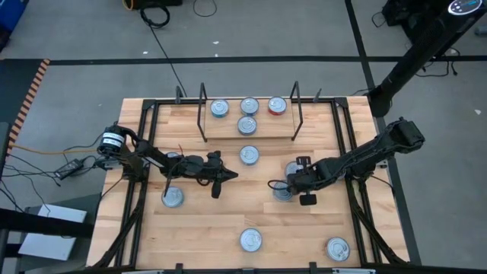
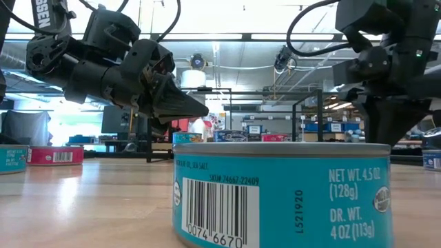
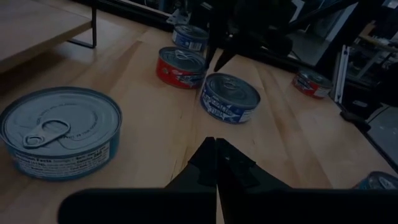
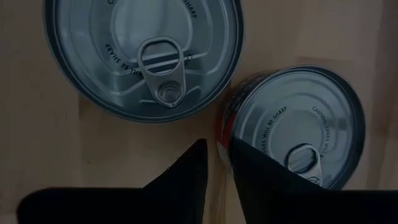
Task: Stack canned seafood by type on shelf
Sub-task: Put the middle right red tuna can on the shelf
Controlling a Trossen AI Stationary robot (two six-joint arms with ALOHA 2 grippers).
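Note:
Three silver-lidded tins (image 1: pixel 219 108) and a red-sided one (image 1: pixel 277 106) sit on the shelf (image 1: pixel 228 131) at the far middle. My right gripper (image 4: pixel 217 149) points down at the right of the table, its fingers a narrow gap apart. It hangs between a red-sided tin (image 4: pixel 298 124) and a blue tin (image 4: pixel 143 56), both flat on the wood. In the high view the same gripper (image 1: pixel 285 186) covers part of this pair. My left gripper (image 3: pixel 216 146) is shut on nothing and hovers left of centre (image 1: pixel 230 176), pointing toward the right arm. My right gripper comes from above, one finger (image 4: pixel 249 158) over the red-sided tin's lid edge (image 4: pixel 233 127) and the other finger on the wood side. I cannot tell whether either finger touches the tin. The tin stands flat on the table.
Loose tins lie on the table: one before the shelf (image 1: pixel 249 155), two at the left arm (image 1: pixel 173 197), two by the near edge (image 1: pixel 251 240) (image 1: pixel 337 248). Another blue tin (image 3: pixel 189 37) stands beyond the red one. Black frame rails (image 1: pixel 144 152) run along both table sides.

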